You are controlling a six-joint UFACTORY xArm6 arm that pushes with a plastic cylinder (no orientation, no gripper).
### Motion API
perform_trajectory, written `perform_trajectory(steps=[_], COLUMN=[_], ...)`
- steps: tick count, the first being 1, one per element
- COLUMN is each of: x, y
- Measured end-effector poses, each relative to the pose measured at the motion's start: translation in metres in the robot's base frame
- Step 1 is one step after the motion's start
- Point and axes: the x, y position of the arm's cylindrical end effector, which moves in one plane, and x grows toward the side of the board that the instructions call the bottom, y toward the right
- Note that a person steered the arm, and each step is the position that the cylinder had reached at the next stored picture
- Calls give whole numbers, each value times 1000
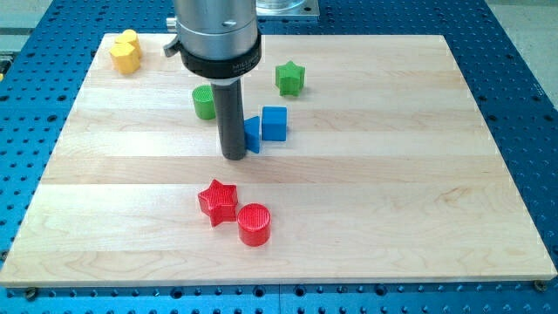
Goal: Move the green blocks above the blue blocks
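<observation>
My tip (234,157) rests on the board just left of a blue block (253,133) that the rod partly hides; its shape is triangular. A blue cube (275,123) sits right beside it on the right. A green round block (204,102) stands up and left of the rod, partly hidden by it. A green star (289,78) lies above the blue cube, toward the view's top.
A red star (218,201) and a red cylinder (255,224) touch each other below my tip. A yellow block (126,51) sits at the top left corner of the wooden board (418,174). A blue perforated table surrounds the board.
</observation>
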Motion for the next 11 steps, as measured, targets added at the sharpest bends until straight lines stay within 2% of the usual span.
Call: perform_trajectory(steps=[2,4,5,6,7,8,9,10,11], x=[-1,-80,-99,-83,-85,-85,-93,-134,-146], y=[-66,-71,-23,-46,-22,18,101,136,119])
